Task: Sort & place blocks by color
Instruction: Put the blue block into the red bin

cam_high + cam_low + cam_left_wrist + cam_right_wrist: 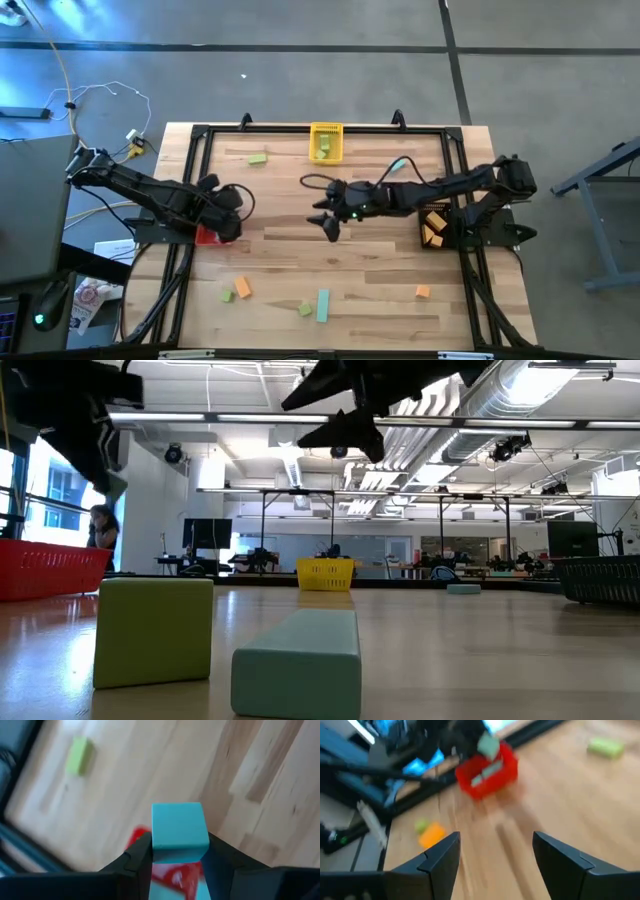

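Observation:
My left gripper (230,207) is shut on a teal cube (179,831) over the red bin (208,236) at the table's left edge; the bin's red also shows under the cube (136,836). My right gripper (327,222) is open and empty above the middle of the table, its fingers apart in its wrist view (495,852). Loose on the wood lie a green block (257,158) at the far left, a green (226,295) and an orange block (242,288), a green cube (304,310), a teal bar (322,305) and an orange cube (422,292) near the front edge. My left gripper pinches the teal cube by two opposite sides (156,840) between its two fingers (137,855). The cube stands out past the fingertips. It is lifted clear, above the red bin.
A yellow bin (326,128) holding green blocks stands at the far edge. A black bin (425,240) holding orange blocks stands at the right, under the right arm. A black frame (200,135) runs round the table's sides. The low view shows the green cube (155,630) and the teal bar (300,660) close up.

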